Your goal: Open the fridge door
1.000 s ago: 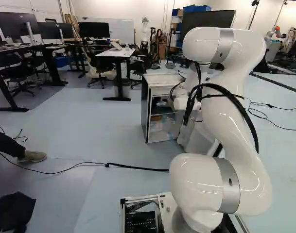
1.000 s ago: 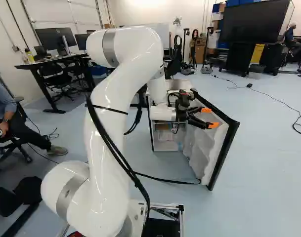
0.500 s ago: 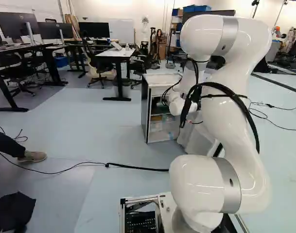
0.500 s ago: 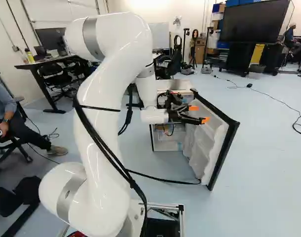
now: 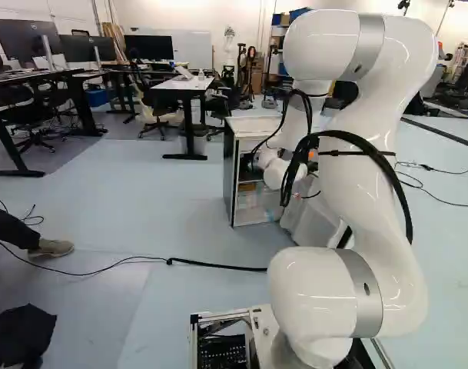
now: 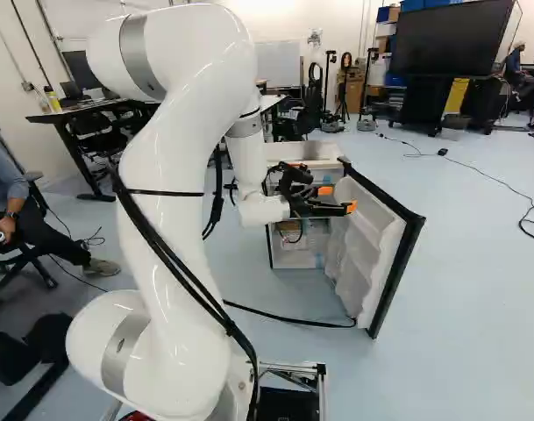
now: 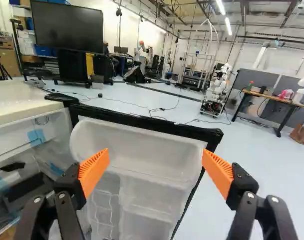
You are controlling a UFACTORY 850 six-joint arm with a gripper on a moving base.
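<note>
In the right base view the gripper (image 6: 338, 199) is at the inner side of the swung-out fridge door (image 6: 391, 263), near its upper part. Its two orange-padded fingers (image 7: 94, 172) stand wide apart in the wrist view, and the gripper (image 7: 155, 162) holds nothing. Ahead of them lies the door's white shelved inner face (image 7: 142, 150), framed in black. The small fridge (image 5: 229, 173) shows its open front and stocked shelves; its pale top (image 7: 22, 102) is beside the door's hinge corner. Part of the door is hidden behind the arm in the left base view.
A black cable (image 5: 210, 265) crosses the floor between base and fridge. Desks (image 5: 184, 84) and chairs stand farther back, with a large screen (image 6: 451, 39) on a stand. Another robot (image 7: 217, 90) stands beyond the door in the wrist view.
My arm has shifted leftward in the right base view, carrying the open gripper left and slightly up along the door's inner side. Door, fridge and base have not moved.
</note>
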